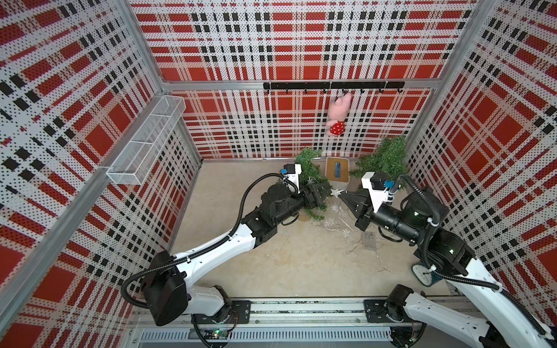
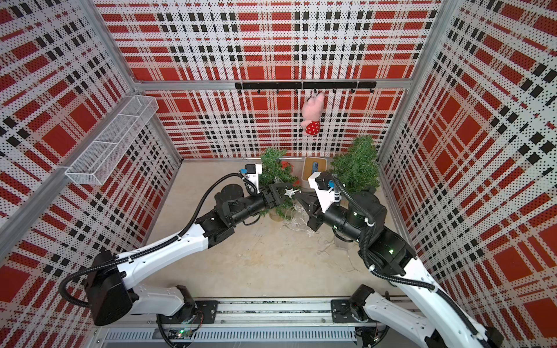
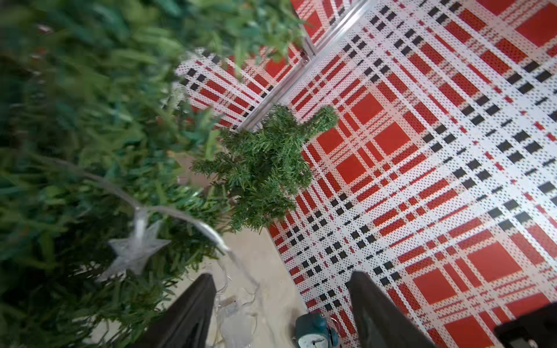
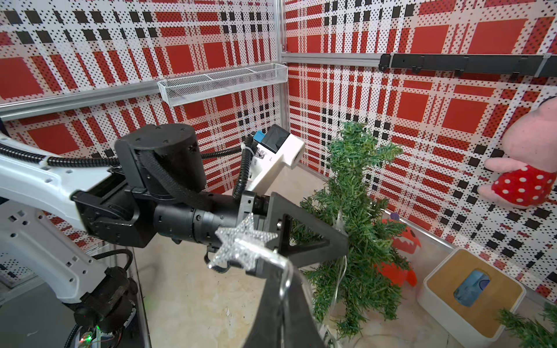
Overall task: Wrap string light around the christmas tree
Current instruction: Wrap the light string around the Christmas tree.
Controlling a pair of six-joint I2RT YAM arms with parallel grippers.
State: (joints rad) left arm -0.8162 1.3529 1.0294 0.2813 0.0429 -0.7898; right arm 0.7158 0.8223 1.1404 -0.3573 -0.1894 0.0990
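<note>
The small green christmas tree (image 1: pixel 309 169) (image 4: pixel 358 208) stands in a pot at the back centre. It fills the left side of the left wrist view as blurred foliage (image 3: pixel 75 135). The string light's clear wire with star lamps drapes across it, one star (image 3: pixel 135 253) resting on the branches. My left gripper (image 1: pixel 324 194) (image 3: pixel 286 301) is open beside the tree, with nothing between its fingers. My right gripper (image 1: pixel 343 196) (image 4: pixel 278 280) faces it, shut on the string light's wire, and a star (image 1: pixel 335 192) (image 4: pixel 244 244) sticks out just past its tips. The string's slack (image 1: pixel 337 218) lies on the table.
A second tree (image 1: pixel 385 159) stands back right. A white tissue box (image 1: pixel 337 173) sits between the trees and a red toy (image 4: pixel 401 241) behind the first. The battery box (image 1: pixel 369 239) and a teal clock (image 1: pixel 423 274) lie near the right arm. A plush pig (image 1: pixel 339 116) hangs from the hook rail (image 1: pixel 301 86).
</note>
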